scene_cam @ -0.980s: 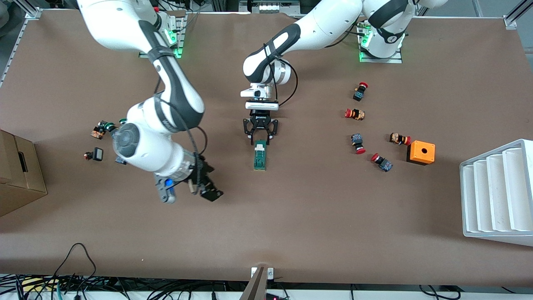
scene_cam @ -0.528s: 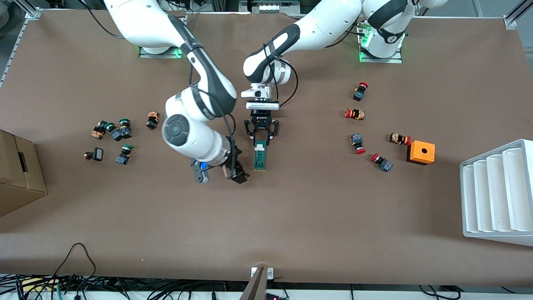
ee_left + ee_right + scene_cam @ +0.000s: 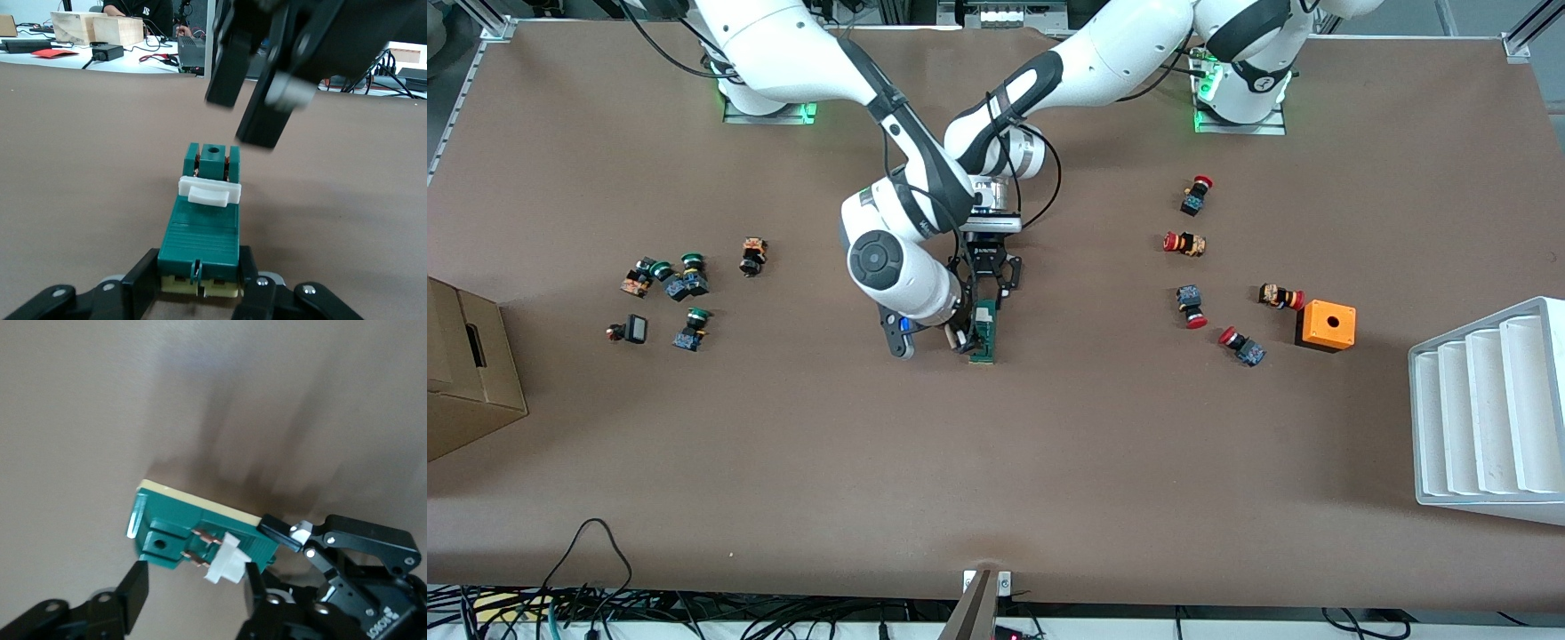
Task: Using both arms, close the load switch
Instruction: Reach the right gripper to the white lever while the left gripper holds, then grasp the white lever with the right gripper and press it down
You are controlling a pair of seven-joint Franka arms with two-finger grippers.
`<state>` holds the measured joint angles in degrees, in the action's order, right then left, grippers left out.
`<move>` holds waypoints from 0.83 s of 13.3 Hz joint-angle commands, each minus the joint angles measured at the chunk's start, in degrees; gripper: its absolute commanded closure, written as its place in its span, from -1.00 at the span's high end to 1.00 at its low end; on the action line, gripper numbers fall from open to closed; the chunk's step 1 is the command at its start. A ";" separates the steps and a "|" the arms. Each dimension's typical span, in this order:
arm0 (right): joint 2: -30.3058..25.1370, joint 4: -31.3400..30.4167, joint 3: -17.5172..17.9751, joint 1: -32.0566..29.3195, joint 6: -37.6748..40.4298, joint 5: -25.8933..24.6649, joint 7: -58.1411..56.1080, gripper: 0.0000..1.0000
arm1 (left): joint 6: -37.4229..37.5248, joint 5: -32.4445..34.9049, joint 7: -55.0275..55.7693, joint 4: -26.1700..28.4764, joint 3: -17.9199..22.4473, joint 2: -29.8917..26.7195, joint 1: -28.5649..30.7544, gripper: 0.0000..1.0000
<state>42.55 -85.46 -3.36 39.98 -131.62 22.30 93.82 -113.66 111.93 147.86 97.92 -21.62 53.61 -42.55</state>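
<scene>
- The load switch point(image 3: 984, 335) lies flat near the middle of the brown table point(image 3: 1049, 462), about halfway between the edge by the robot bases and the edge by the front camera. It is a green block with a white lever point(image 3: 209, 191) across its top.
- The left gripper point(image 3: 985, 286) is clamped on the end of the switch that points to the bases' edge, one finger point(image 3: 143, 283) on each side.
- The right gripper point(image 3: 964, 340) hangs just over the other end of the switch. Its fingers point(image 3: 133, 590) are spread apart, not touching it.
- Red-capped push buttons point(image 3: 1192, 307) lie scattered toward the left arm's end, with an orange box point(image 3: 1326, 325) beside them.
- A white rack point(image 3: 1485, 413) sits at that end's edge.
- Green-capped push buttons point(image 3: 685, 283) lie toward the right arm's end, near a cardboard box point(image 3: 467, 373) at the edge.
</scene>
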 commanded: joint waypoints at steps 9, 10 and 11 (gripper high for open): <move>-1.68 -6.38 0.64 3.08 -6.36 -2.78 3.30 0.11 | -1.74 1.01 0.85 -3.17 0.26 3.51 -0.43 -0.01; -1.68 -6.56 0.64 3.08 -6.89 -2.96 3.30 0.06 | -1.74 1.01 0.85 -3.70 0.26 3.69 -0.43 -0.01; -1.68 -6.65 0.64 3.08 -7.33 -3.05 3.30 0.05 | -1.74 1.01 0.77 -3.87 0.26 3.78 -0.52 -0.01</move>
<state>42.48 -89.81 -3.04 42.86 -137.20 20.83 95.68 -113.54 111.96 147.86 97.82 -21.61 53.69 -42.60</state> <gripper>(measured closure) 0.467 0.480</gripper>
